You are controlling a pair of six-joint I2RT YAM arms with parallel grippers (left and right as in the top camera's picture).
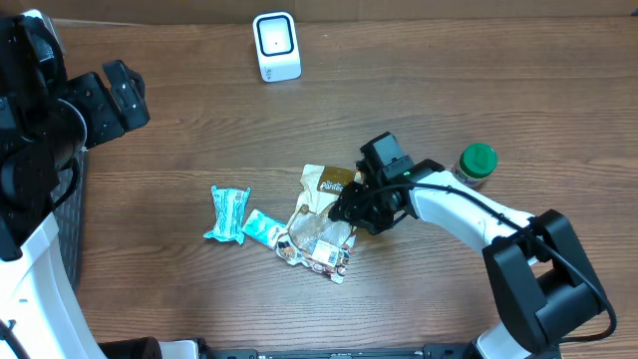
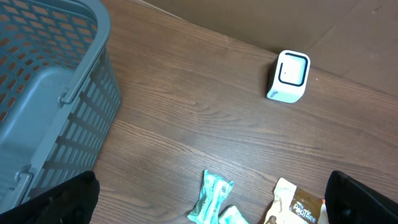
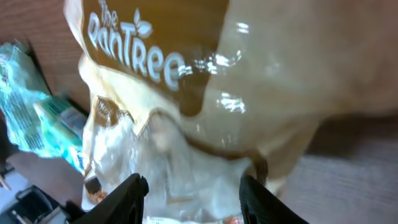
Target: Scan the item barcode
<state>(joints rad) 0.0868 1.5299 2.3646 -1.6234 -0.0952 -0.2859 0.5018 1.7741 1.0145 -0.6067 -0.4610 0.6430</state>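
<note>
A heap of snack packets lies mid-table: a cream and brown PanTree bag (image 1: 324, 189) (image 3: 186, 56) (image 2: 298, 208) with a clear crinkled window, and two teal packets (image 1: 227, 212) (image 2: 211, 196) to the left. My right gripper (image 1: 351, 214) (image 3: 196, 199) is down on the heap's right side. Its fingers (image 3: 130, 196) sit loosely over the clear window. The white barcode scanner (image 1: 276, 46) (image 2: 288, 76) stands at the back. My left gripper (image 1: 112, 92) (image 2: 208, 205) hangs wide open at the far left, high above the table and holding nothing.
A jar with a green lid (image 1: 476, 165) stands just beyond the right arm. A grey plastic basket (image 2: 50, 93) sits on the table's left side, below the left arm.
</note>
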